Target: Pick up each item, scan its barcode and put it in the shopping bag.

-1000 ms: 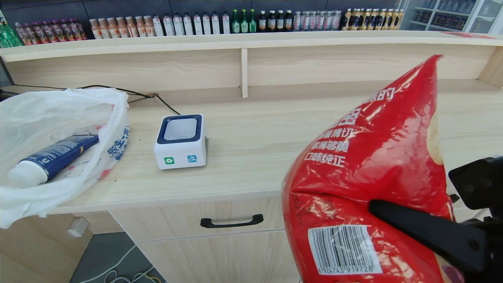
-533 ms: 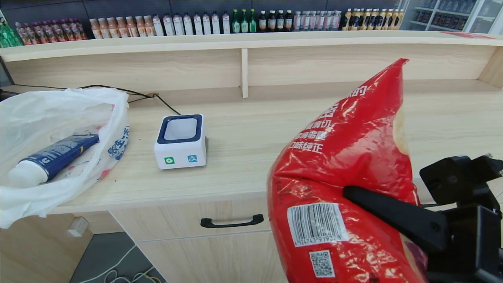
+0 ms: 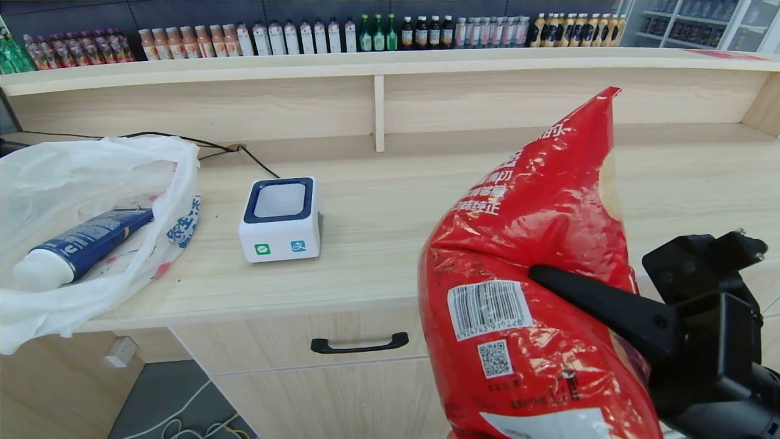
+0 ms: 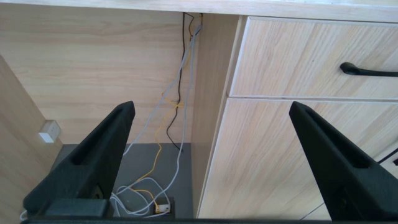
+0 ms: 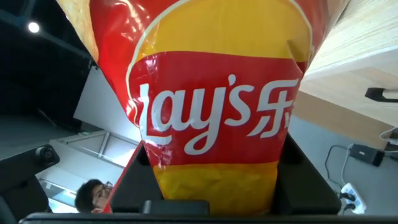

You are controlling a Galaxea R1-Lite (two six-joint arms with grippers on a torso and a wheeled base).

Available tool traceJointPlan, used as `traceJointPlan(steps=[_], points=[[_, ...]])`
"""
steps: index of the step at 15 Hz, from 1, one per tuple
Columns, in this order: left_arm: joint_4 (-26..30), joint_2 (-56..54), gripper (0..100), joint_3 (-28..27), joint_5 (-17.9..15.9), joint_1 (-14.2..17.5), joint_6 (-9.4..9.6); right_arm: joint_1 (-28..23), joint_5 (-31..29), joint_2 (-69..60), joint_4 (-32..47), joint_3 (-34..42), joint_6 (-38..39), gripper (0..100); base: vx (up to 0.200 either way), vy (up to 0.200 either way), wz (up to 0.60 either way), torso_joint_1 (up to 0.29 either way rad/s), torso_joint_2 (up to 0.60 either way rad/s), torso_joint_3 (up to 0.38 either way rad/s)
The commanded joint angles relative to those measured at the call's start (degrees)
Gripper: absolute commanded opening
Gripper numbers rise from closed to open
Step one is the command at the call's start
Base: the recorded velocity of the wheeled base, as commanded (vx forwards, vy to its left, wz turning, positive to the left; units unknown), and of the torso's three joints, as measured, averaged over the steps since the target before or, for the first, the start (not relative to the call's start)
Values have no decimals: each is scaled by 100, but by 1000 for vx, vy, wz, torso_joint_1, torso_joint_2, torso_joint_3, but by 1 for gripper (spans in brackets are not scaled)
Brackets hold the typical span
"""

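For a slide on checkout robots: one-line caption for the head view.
Right claw holds a red chip bag, barcode visible, right of the scanner; a blue tube lies in the shopping bag.

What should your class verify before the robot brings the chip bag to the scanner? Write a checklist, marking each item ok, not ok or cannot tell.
1. Right claw shut on the chip bag: ok.
2. Barcode uncovered and readable: ok.
3. Barcode turned toward the scanner window: not ok; it faces the robot, while the window faces up.
4. Scanner window uncovered: ok.
5. Shopping bag mouth open, tube lying inside: ok.
6. Left claw open, low in front of the drawers, away from the counter top: ok.
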Motion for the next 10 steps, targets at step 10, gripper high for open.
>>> traceJointPlan(steps=[10], points=[[0,-2,100,0,1,2,-2,-228,-5,-384,-3,130,545,0,0,0,0,0,0,0]])
